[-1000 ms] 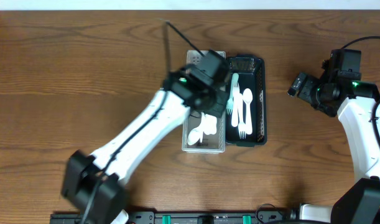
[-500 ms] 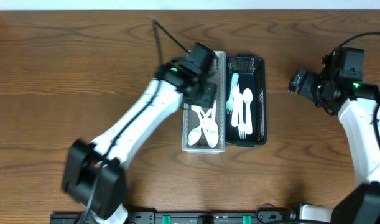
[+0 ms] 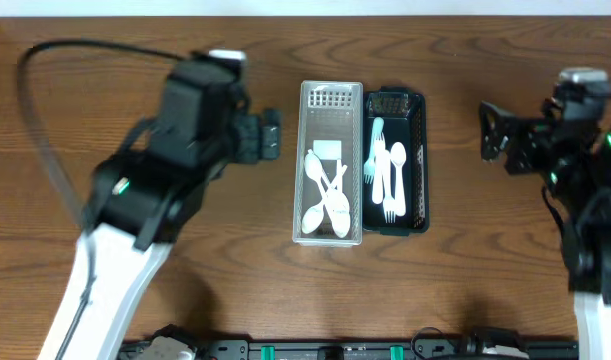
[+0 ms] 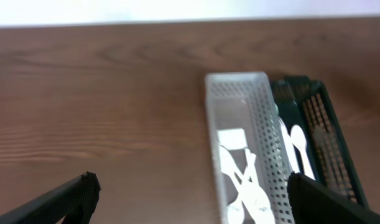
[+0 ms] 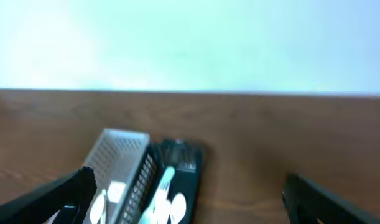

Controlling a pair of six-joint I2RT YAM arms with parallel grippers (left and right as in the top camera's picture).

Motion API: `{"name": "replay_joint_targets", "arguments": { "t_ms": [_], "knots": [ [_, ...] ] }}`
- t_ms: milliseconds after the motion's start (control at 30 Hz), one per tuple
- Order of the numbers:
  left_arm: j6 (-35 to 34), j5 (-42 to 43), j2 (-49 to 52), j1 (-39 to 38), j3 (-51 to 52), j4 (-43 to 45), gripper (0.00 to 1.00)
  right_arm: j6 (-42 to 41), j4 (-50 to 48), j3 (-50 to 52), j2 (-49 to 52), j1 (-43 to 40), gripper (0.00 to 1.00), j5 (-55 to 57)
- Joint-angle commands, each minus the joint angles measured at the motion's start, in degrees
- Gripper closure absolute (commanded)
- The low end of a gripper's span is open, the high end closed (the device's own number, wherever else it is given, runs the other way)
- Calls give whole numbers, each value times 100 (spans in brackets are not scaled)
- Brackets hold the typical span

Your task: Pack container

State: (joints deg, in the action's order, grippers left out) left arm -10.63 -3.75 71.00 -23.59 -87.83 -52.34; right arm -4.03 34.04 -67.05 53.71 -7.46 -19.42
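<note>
Two pincers released and empty: left pincer (image 3: 272, 136) pulled back from above white basket (image 3: 330, 95) to its left, right pincer (image 3: 490, 132) well to its right. Leaves spoons (image 3: 325, 195) inside white basket, forks (image 3: 388, 175) in black tray (image 3: 418, 110) touching its right wall. Looks packed.

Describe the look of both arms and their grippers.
Both arms have white shell links joined by bulky black joint housings. The left arm has a black cable looping out from it and a small green light. The right arm also shows green lights. The left gripper and right gripper are black, with dark, tapered fingers.
</note>
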Motion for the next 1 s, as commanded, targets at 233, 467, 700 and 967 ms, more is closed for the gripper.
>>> {"name": "replay_joint_targets", "arguments": {
  "t_ms": [233, 467, 700, 967],
  "knots": [
    [55, -361, -896, 44, -103, -81, 2, 111, 33, -33, -599, 46, 1, -101],
    [55, -361, -916, 44, -101, -81, 2, 111, -111, -33, -595, 46, 1, -98],
    [55, -361, -852, 44, -101, -81, 2, 111, 560, -33, -590, 46, 1, -98],
    [55, -361, -1318, 46, 227, -79, 2, 111, 1692, -33, -590, 46, 1, -98]
  ]
}}
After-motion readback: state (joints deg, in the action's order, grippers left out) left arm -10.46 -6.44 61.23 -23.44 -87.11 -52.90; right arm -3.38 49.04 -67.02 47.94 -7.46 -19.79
